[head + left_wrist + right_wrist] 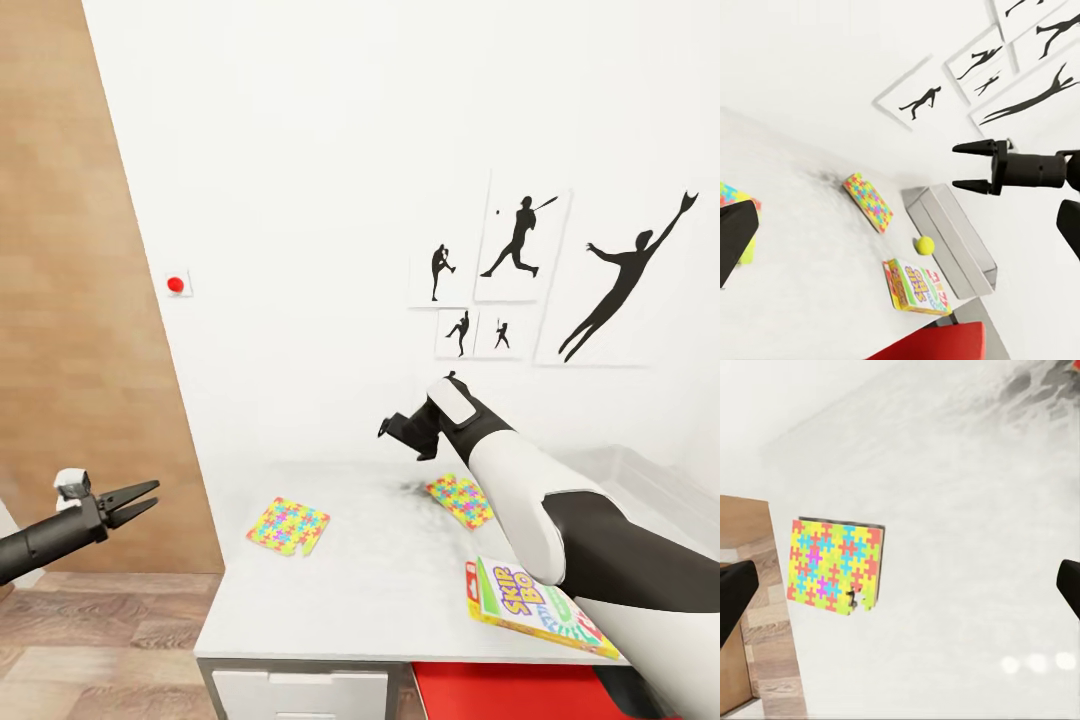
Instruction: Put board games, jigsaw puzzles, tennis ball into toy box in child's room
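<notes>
- Your right claw (400, 432) hangs above the desk (380, 590), toward its back edge near the wall.
- One jigsaw puzzle (288, 526) lies on the desk to the left of that claw and nearer you.
- The second jigsaw puzzle (460, 500) lies just right of it.
- The Skip-Bo box (530, 606) rests at the front edge, right of the claw.
- Your left claw (135, 503) hovers off the desk's left end.

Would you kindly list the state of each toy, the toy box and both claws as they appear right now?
Left jigsaw puzzle: flat on the table, untouched.
Right jigsaw puzzle: flat on the table, partly hidden by the right arm.
Skip-Bo box: flat at the table's front edge.
Tennis ball: on the table beside the toy box.
Toy box: on the table; interior not visible.
Left claw: open, empty.
Right claw: open, empty.
</notes>
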### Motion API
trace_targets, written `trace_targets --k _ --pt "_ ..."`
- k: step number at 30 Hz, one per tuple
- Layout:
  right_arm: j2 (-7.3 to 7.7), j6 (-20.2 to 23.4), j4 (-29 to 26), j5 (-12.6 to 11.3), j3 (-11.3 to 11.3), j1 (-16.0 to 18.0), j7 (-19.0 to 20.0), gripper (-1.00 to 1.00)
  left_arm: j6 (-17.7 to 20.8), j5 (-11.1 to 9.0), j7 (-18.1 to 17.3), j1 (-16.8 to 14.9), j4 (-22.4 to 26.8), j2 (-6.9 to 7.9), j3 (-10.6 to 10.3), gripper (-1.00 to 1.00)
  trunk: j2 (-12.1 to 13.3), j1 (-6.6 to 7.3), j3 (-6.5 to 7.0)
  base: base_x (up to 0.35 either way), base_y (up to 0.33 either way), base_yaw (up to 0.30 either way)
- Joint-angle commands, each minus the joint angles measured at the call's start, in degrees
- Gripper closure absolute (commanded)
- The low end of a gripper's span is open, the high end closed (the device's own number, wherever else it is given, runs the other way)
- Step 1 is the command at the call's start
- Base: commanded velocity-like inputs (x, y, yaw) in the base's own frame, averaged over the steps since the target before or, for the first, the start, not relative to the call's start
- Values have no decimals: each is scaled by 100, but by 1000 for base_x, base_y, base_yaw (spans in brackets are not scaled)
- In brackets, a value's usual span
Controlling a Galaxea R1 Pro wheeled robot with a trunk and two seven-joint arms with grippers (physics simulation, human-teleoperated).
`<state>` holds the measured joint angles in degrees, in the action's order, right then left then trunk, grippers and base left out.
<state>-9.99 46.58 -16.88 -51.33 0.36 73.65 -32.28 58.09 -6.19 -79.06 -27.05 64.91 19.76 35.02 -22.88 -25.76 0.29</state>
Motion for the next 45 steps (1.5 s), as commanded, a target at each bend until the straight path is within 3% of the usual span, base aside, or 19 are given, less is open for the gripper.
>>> trace_targets --k 1,13,33,40,45 --pt "-1 22 -9 -52 5 0 -48 -100 39 -6 -2 -2 0 1 3 -100 -4 -2 -3 0 0 4" --pt "-1 79 -9 -52 23 0 162 -100 -49 52 147 -4 1 6 11 -100 -4 -2 -3 -60 126 1" --pt "-1 57 51 -17 34 0 113 -100 -58 66 240 -10 1 10 -11 -100 -4 -2 -3 -3 207 0" --pt "-1 88 86 -2 48 0 90 -100 -61 168 1041 -10 0 -5 -44 -100 -4 -2 -3 0 42 0" --pt "-1 137 148 0 51 0 -68 -100 -68 391 1736 -10 3 -17 -221 -100 -4 -2 -3 0 5 0"
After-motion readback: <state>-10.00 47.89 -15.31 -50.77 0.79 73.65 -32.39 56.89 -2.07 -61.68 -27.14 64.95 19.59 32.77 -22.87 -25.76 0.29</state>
